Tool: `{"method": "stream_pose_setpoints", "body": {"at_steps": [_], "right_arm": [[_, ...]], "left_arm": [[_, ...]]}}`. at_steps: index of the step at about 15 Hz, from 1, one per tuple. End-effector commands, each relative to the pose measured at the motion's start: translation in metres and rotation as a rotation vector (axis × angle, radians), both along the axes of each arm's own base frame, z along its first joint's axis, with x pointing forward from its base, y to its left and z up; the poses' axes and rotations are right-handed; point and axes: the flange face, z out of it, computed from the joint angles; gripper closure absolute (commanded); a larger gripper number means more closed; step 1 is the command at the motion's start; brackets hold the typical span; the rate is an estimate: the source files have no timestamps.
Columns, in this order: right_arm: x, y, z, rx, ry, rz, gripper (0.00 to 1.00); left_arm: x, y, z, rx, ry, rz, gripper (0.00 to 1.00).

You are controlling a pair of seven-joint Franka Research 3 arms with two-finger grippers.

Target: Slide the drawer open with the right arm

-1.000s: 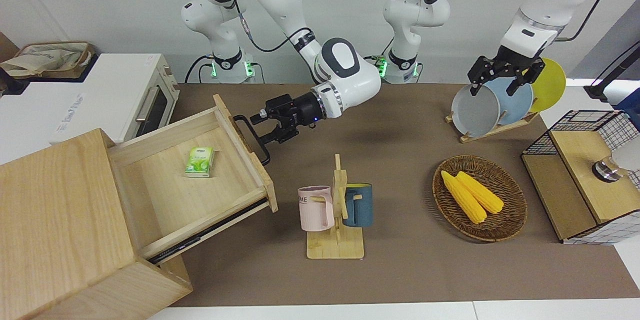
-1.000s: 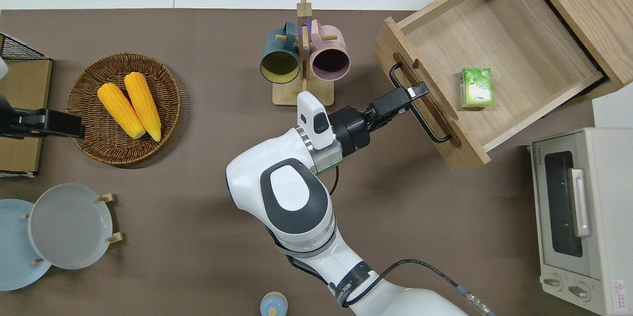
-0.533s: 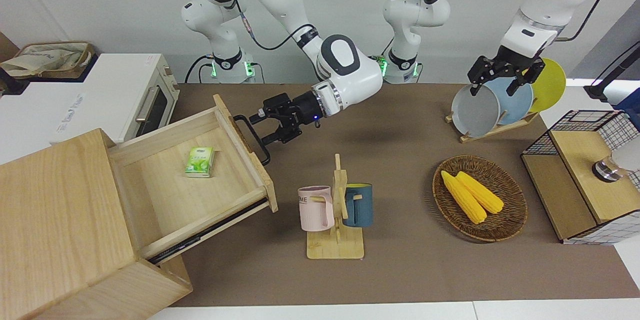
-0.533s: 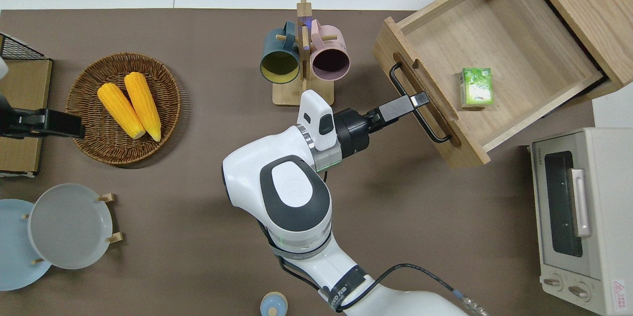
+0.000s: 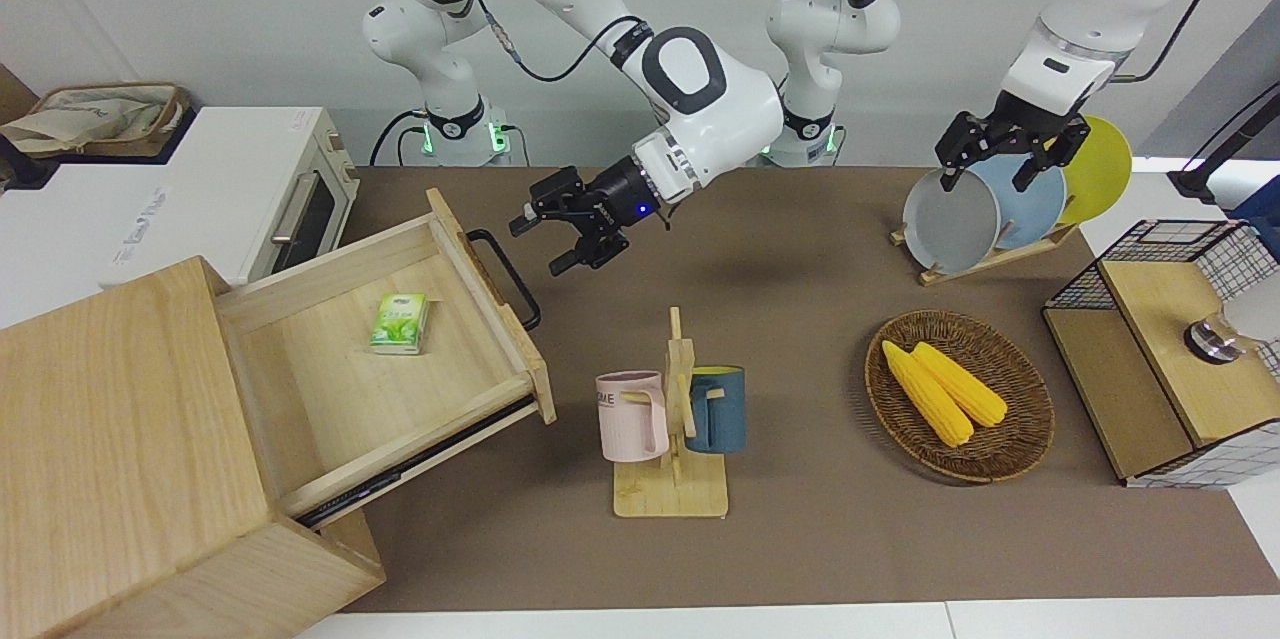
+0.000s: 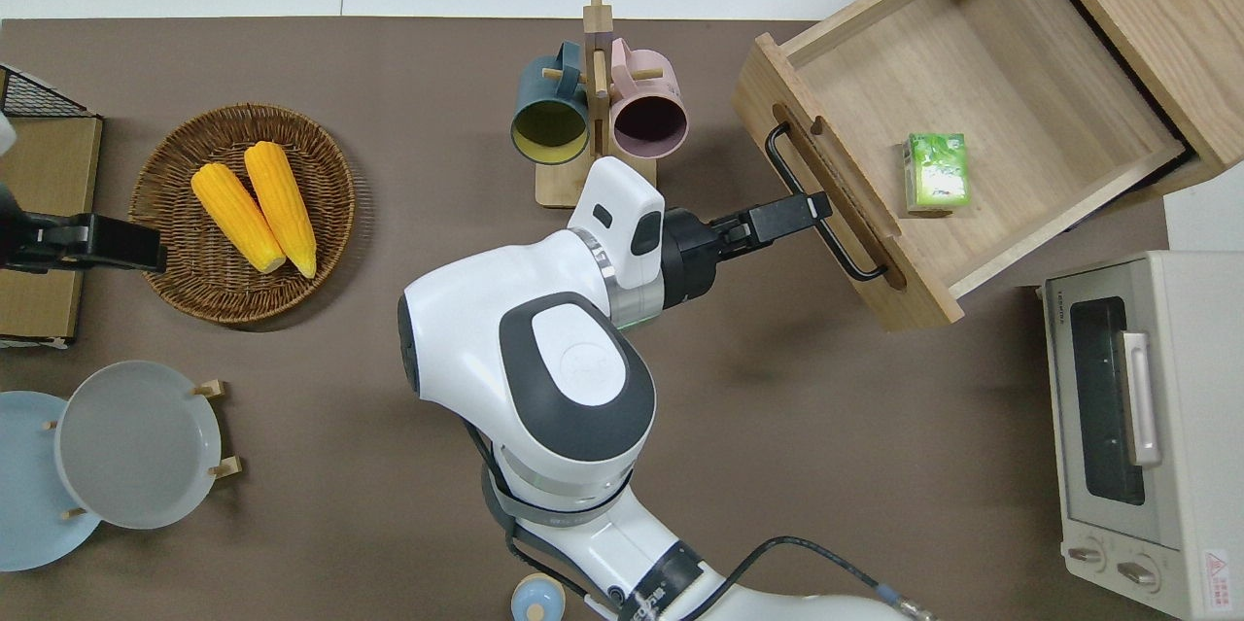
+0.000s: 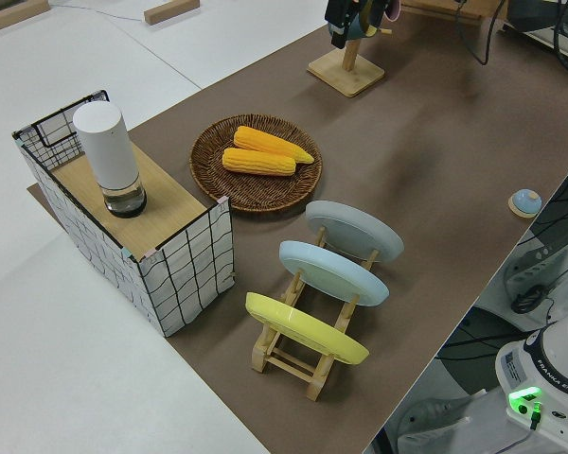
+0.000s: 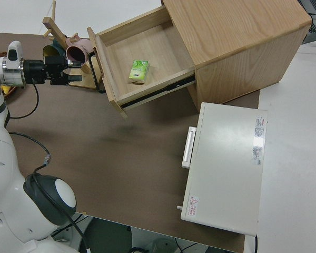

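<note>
R claw [image 5: 570, 237] spread, clear of handle [image 5: 505, 276], gripping nothing. Drawer [image 5: 400, 369] pulled out, front w/ long bar facing mug rack [image 5: 672, 419]. Box [image 5: 120, 459] cut off by frame; L arm parked.

My right gripper [image 5: 563, 239] hangs just off the handle [image 5: 505, 277] of the drawer [image 5: 400, 359] — pulled out at the right arm's end, carton [image 5: 399, 323] inside — left arm parked
</note>
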Motion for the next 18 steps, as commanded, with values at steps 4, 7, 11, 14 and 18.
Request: {"method": "stream_pose_setpoints", "body": {"at_steps": [4, 7, 11, 14, 18], "right_arm": [[-0.003, -0.005, 0.066, 0.252, 0.037, -0.036, 0.015], [-0.004, -0.029, 0.095, 0.349, 0.079, -0.048, 0.017], [0.001, -0.078, 0.136, 0.527, 0.139, -0.071, 0.017], [0.003, -0.113, 0.155, 0.652, 0.168, -0.116, 0.017], [0.003, -0.148, 0.171, 0.801, 0.198, -0.171, 0.017]], "left_arm": [[0.004, 0.0, 0.002, 0.016, -0.008, -0.008, 0.0], [0.004, 0.0, 0.002, 0.016, -0.008, -0.008, 0.0], [0.004, 0.0, 0.002, 0.016, -0.008, -0.008, 0.0], [0.004, 0.0, 0.002, 0.016, -0.008, -0.008, 0.0], [0.004, 0.0, 0.002, 0.016, -0.008, -0.008, 0.0]]}}
